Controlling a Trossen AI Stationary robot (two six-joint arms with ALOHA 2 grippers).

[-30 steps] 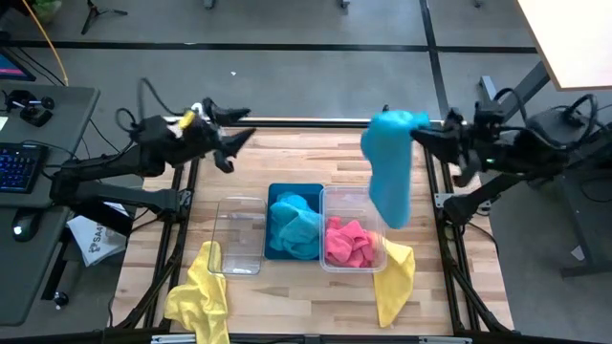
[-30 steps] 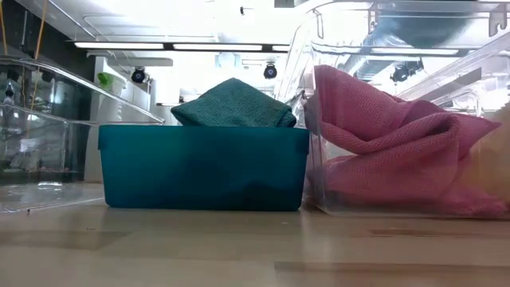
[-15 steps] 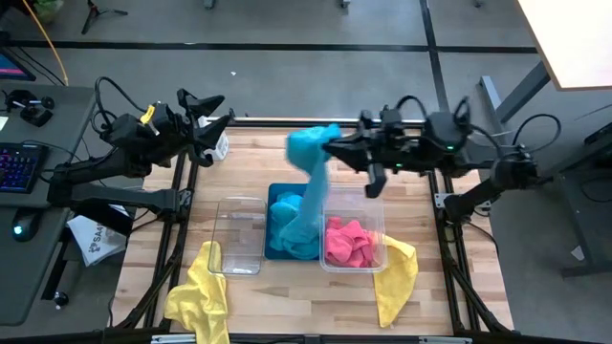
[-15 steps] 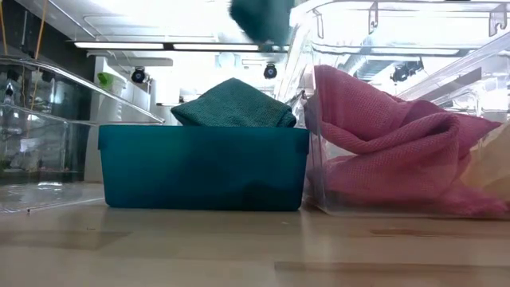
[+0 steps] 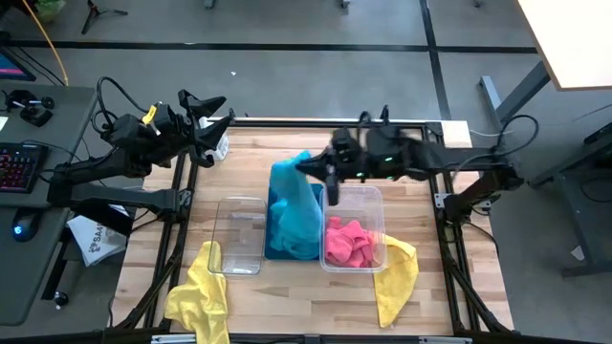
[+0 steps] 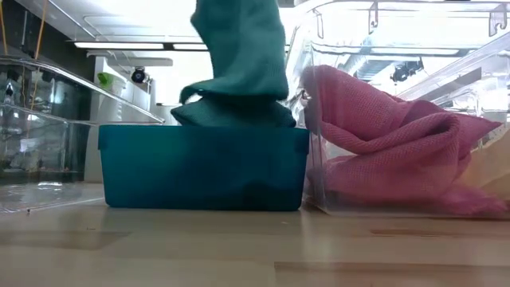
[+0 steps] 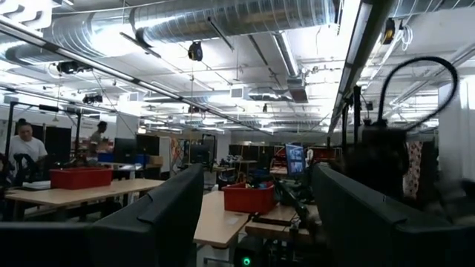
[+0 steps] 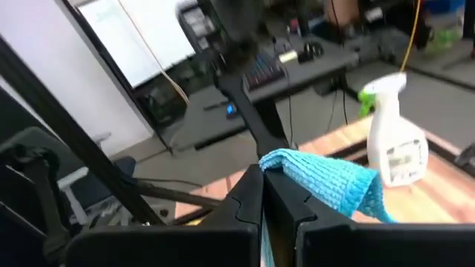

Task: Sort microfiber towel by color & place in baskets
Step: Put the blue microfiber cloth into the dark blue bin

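Observation:
My right gripper (image 5: 308, 170) is shut on a cyan towel (image 5: 295, 203) above the teal basket (image 5: 277, 250). In the low view the towel (image 6: 239, 48) hangs down onto the cyan pile in that basket (image 6: 203, 167). Pink towels (image 5: 349, 244) fill the clear basket (image 5: 375, 196) on the right; the clear basket (image 5: 239, 234) on the left holds nothing. One yellow towel (image 5: 199, 294) lies by the near-left edge, another (image 5: 397, 277) hangs over the right basket's near corner. My left gripper (image 5: 215, 122) waits open at the far-left corner. My right gripper pinches the cyan towel's top end (image 8: 278, 159) between its two fingers (image 8: 249, 196), reaching in from the table's right and slanting slightly down. The towel hangs slack below the fingers, and its lower end (image 6: 235, 108) rests on the cyan pile in the teal basket.
A white spray bottle with a green top (image 5: 222, 145) stands at the far-left corner, just under my left gripper, and shows in the right wrist view (image 8: 393, 144). Bare wood (image 5: 287, 301) lies in front of the baskets, between the two yellow towels.
My right gripper has swept from the table's far-right edge toward the left and come down over the teal basket. The cyan towel swung along under it, and its lower end has settled on the pile. My left gripper drew back a little toward the far-left corner.

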